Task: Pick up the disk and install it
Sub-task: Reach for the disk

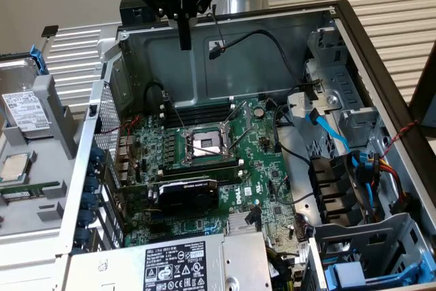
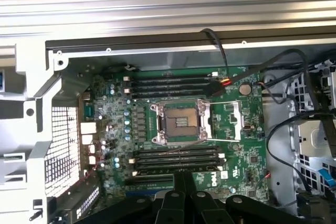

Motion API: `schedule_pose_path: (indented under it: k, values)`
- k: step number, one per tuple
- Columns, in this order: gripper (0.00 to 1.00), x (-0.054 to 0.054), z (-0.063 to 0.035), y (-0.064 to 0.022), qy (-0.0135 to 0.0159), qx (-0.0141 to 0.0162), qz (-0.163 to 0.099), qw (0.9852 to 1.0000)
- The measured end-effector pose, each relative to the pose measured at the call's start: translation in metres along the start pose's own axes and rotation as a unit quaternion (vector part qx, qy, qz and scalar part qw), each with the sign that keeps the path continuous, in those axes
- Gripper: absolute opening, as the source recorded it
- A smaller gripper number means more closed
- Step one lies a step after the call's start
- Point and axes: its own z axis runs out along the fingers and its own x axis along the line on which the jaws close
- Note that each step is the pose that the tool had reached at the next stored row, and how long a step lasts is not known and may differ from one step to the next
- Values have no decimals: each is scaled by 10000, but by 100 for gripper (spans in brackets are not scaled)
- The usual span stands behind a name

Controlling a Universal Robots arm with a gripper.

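Note:
The disk [image 1: 24, 108], a silver-grey drive with a white label and a bit of blue frame at its far end, rests in a grey holder outside the case on the exterior view's left. My gripper [image 1: 185, 37] hangs high over the back of the open computer case [image 1: 381, 80], well to the right of the disk and apart from it. Its two black fingers are pressed together and hold nothing. In the wrist view the shut gripper [image 2: 184, 184] points down over the green motherboard [image 2: 236, 129], close to the bare processor socket [image 2: 181, 121].
A small square processor chip [image 1: 15, 166] and a narrow green memory stick [image 1: 28, 189] lie near the disk. Inside the case are the power supply [image 1: 177, 267], a black card [image 1: 187, 192], loose cables [image 1: 354, 161] and a metal drive cage with blue parts [image 1: 357, 274].

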Motion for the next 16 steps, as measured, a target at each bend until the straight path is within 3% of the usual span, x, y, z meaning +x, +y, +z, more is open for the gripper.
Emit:
schedule_pose_path:
  k: [16]
  values:
    - [11, 726, -22, -59, 4, 0, 0, 10000]
